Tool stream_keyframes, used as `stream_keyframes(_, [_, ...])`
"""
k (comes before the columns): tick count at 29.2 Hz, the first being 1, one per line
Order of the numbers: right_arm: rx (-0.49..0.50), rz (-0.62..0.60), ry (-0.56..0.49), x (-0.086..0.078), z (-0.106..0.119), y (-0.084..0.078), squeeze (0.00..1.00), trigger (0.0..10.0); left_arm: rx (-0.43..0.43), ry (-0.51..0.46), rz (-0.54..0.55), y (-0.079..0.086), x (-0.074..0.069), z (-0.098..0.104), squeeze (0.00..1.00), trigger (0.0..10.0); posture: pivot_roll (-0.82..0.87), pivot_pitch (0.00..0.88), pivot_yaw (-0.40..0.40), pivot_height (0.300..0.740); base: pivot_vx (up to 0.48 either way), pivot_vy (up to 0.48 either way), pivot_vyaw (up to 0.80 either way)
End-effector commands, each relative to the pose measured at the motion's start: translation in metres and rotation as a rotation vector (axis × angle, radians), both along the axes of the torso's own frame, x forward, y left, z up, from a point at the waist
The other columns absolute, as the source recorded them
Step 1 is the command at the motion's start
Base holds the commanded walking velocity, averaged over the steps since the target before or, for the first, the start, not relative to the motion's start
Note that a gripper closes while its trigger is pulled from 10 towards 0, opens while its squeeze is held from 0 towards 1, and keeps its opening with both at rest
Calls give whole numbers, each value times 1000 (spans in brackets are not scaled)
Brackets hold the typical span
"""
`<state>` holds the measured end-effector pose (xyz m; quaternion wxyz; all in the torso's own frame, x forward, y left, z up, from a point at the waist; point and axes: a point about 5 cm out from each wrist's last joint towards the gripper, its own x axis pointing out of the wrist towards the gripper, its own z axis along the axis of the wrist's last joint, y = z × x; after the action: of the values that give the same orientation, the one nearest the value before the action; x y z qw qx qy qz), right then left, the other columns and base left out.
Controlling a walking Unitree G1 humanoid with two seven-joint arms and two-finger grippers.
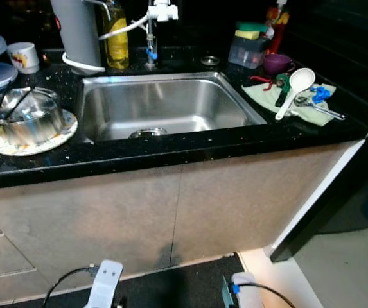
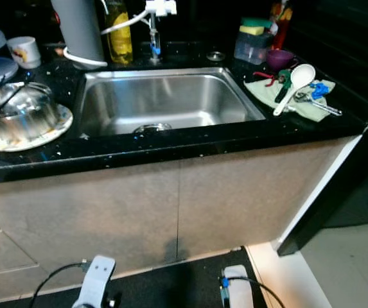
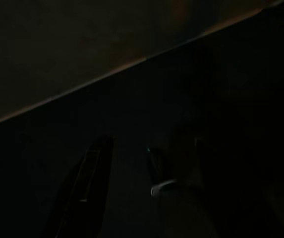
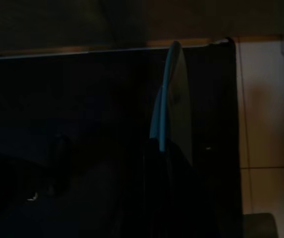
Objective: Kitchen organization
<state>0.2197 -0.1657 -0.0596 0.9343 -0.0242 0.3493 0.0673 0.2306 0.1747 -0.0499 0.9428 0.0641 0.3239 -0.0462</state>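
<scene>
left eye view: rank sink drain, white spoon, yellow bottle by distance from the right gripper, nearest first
1. Sink drain, front of the basin, closest to the right gripper hanging low by the cabinet.
2. White spoon, on the cloth right of the sink.
3. Yellow bottle, back left by the tap.

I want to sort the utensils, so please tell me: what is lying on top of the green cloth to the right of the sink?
On the green cloth lie a white spoon, a red-handled tool, a green-handled tool, a blue item and a metal tool. Anything beneath them is covered.
</scene>
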Motion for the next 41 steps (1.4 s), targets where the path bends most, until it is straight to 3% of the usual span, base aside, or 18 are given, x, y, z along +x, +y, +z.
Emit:
stream_keyframes(1, [-15, -8, 24, -7, -4, -6, 0, 10000, -46, 52, 23, -3, -8, -7, 0, 10000, -53, 146, -38, 740, 0, 0, 0])
stream_keyframes(11, [-13, -9, 18, -5, -3, -5, 0, 10000, -74, 6, 16, -6, -4, -3, 0, 10000, -52, 145, -38, 740, 0, 384, 0])
stream_keyframes(22, [-8, -9, 8, -1, -1, -4, 0, 10000, -41, -18, 0, -2, 0, 1, 0, 10000, -50, 143, -34, 740, 0, 0, 0])
stream_keyframes(27, [13, 8, -37, 4, 4, 0, 0, 10000, 32, -40, -107, -6, 1, 3, 0, 10000, -48, 142, -33, 740, 0, 0, 0])
stream_keyframes(31, [102, 121, -121, 16, 16, 13, 0, 10000, 90, -158, -321, -22, -1, 13, 0, 10000, -48, 143, -23, 740, 0, 0, 0])
stream_keyframes(33, [192, 258, -172, 23, 28, 23, 0, 10000, 76, -282, -339, -24, 2, 29, 0, 10000, -48, 144, -21, 740, 0, 0, 0])
stream_keyframes(39, [295, 465, -311, 38, 67, 34, 0, 10000, 74, -416, -360, -23, 2, 51, 0, 10000, -48, 147, -25, 740, 0, 0, 0])
stream_keyframes(41, [352, 568, -312, 41, 84, 36, 0, 10000, 67, -539, -352, -22, 4, 73, 0, 10000, -52, 146, -25, 740, 0, 0, 0])
